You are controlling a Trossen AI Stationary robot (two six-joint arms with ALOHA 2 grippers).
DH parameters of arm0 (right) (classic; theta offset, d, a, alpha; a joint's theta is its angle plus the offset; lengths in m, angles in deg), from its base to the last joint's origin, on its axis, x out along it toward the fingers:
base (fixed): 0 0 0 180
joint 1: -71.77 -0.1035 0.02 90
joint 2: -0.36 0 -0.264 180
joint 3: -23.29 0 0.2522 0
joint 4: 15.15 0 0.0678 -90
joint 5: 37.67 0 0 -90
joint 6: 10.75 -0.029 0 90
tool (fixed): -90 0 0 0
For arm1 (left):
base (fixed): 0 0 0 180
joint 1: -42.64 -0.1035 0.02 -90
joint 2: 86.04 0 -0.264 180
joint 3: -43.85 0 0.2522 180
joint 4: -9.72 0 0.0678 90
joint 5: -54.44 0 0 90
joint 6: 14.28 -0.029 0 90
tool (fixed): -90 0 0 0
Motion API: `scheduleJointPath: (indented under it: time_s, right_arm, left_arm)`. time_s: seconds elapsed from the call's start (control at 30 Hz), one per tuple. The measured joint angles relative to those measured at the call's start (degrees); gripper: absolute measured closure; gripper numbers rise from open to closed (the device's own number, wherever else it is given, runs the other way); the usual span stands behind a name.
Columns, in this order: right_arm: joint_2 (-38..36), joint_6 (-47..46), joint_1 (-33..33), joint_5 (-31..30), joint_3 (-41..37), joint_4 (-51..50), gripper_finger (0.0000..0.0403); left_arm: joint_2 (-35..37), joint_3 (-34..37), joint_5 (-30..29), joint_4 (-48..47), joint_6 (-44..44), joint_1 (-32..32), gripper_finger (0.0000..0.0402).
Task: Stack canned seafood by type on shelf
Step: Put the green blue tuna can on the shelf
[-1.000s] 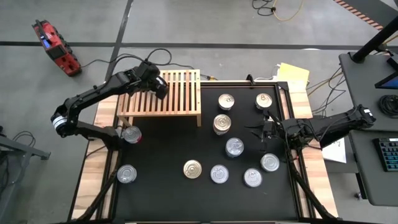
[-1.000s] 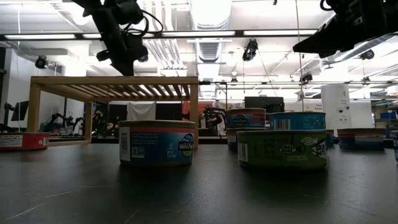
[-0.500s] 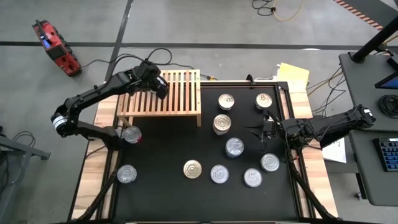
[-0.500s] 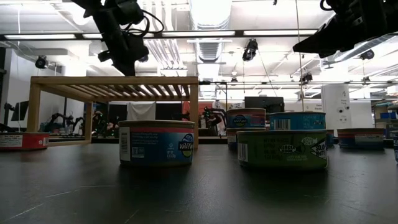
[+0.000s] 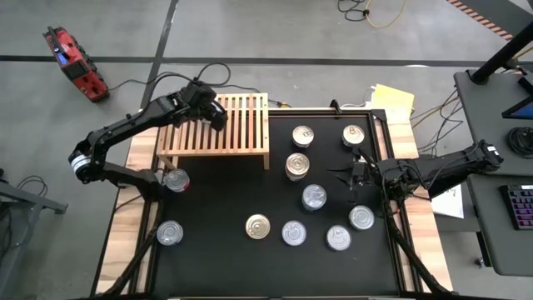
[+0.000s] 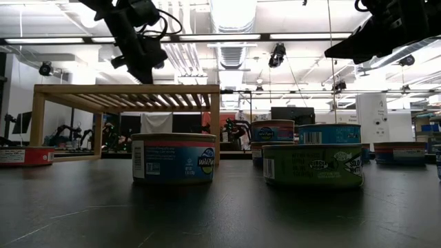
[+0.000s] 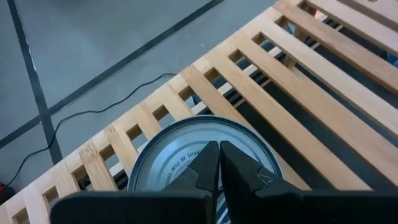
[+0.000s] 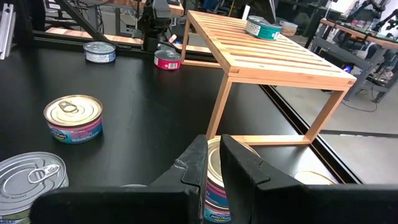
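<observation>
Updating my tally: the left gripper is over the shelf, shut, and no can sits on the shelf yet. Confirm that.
Wrong on one point: one can already sits on the shelf, as the right wrist view shows. The rest holds: the left gripper is over the shelf, shut.

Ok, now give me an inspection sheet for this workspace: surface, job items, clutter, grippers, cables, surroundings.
Surface: black mat on a wooden table.
Job's things: wooden shelf on the table's left side, one can on its top; twelve cans on the mat, among them a gold-lidded can.
Clutter: nothing seen on the mat.
Grippers: left gripper shut, over the can on the shelf; right gripper slightly open, raised above the mat's right side.
Cables: black cable on the floor behind the shelf; yellow cable farther off.
Surroundings: red tool on the floor; yellow papers; keyboard on a side desk.
</observation>
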Motion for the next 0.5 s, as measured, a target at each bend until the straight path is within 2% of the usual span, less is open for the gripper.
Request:
scheduleJointPath:
  time_s: [0.2,0.3,0.4,0.5]
  right_arm:
    - [0.01,0.13,0.01,-0.02,0.0,0.0,0.0369]
    - [0.0,0.4,0.0,-0.02,0.0,0.0,0.0369]
    - [0.01,0.4,0.0,-0.02,0.0,-0.02,0.0369]
    - [0.0,0.4,0.0,-0.02,0.0,-0.02,0.0369]
  left_arm:
    - [0.07,-0.05,0.0,0.18,-0.32,-0.11,0.0401]
    - [0.33,-2.32,0.01,-2.64,-1.43,-0.11,0.0401]
    - [0.62,-7.2,0.1,-9.05,-2.21,-0.04,0.0401]
    - [0.5,-12.08,2.53,-19.39,-4.87,-0.04,0.0401]
